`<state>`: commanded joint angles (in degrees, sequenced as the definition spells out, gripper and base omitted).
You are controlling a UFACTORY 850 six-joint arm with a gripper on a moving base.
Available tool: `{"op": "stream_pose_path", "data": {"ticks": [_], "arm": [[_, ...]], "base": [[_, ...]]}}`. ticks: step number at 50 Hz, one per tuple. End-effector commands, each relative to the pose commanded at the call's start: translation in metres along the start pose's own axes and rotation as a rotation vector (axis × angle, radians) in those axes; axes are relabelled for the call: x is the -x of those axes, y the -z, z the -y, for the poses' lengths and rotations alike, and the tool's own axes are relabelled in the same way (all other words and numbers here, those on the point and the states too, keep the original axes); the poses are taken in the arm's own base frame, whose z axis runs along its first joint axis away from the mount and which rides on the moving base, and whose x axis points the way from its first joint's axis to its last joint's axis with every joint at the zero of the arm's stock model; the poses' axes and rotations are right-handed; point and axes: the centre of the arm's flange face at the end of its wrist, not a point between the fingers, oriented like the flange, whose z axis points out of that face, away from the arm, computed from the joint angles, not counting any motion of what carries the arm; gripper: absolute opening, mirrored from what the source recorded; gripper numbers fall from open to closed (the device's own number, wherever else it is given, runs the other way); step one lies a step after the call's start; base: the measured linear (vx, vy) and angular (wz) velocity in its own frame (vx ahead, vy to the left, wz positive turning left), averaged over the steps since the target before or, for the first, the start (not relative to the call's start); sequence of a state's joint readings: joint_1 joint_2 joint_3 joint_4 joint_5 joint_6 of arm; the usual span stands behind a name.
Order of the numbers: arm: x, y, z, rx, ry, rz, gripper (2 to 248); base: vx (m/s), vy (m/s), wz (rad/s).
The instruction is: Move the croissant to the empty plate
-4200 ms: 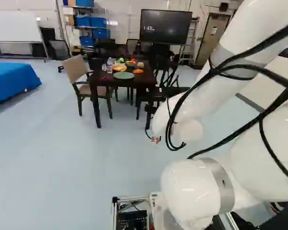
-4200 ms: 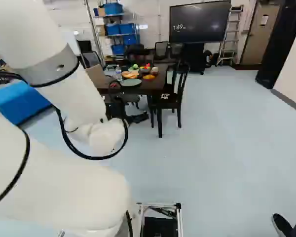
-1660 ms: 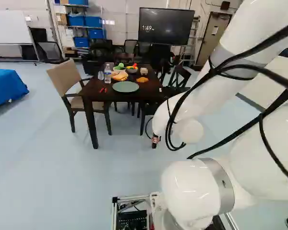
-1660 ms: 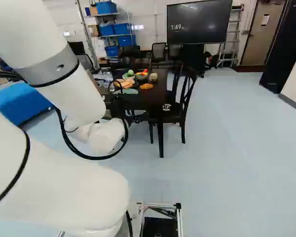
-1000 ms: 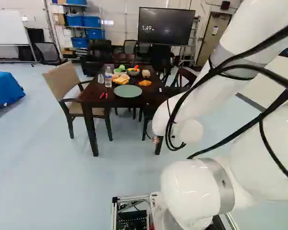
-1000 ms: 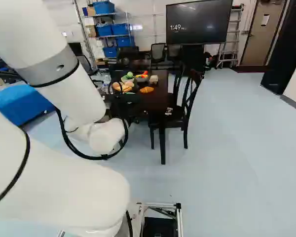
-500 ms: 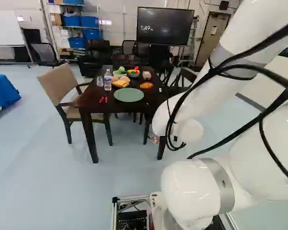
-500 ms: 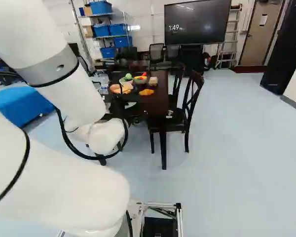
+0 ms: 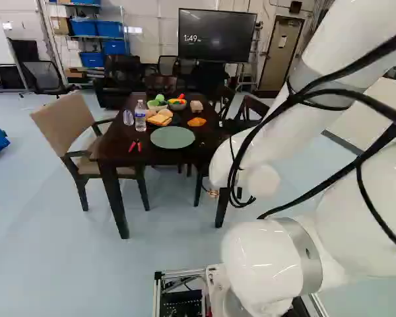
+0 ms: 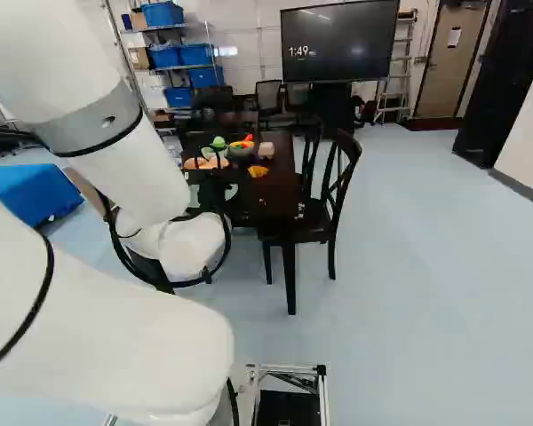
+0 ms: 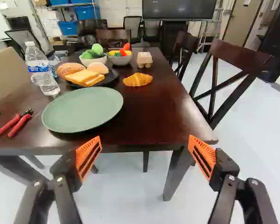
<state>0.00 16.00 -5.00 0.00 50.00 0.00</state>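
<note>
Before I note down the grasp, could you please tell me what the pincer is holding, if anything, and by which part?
Nothing; the pincer stands open.

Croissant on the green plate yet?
No, the croissant lies directly on the dark table, beyond the green plate.

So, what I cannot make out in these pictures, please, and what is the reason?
- Red-handled pliers: right base view, hidden behind the arm.
- Green plate: right base view, partly hidden by the arm.
- Middle of the black plate: wrist view, covered by bread.
- Bottom of the gray bowl: wrist view, hidden by its wall and contents.
- Tan chair: wrist view, cut off by the edge.
</note>
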Motion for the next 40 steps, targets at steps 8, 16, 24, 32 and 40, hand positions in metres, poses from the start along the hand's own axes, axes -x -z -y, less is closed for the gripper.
{"op": "stream_pose_path", "data": {"ticks": [8,16,24,32,40], "arm": [[0.0,0.0,0.0,0.0,0.0,0.0,247],[0.0,0.0,0.0,0.0,0.0,0.0,247],[0.0,0.0,0.0,0.0,0.0,0.0,247],[0.0,0.0,0.0,0.0,0.0,0.0,247],[0.0,0.0,0.0,0.0,0.0,0.0,247]], "base": [[0.136,0.043,-0.024],[0.131,0.042,-0.026],[0.124,0.04,-0.013],[0.077,0.01,-0.003],[0.043,0.003,-0.001]]}}
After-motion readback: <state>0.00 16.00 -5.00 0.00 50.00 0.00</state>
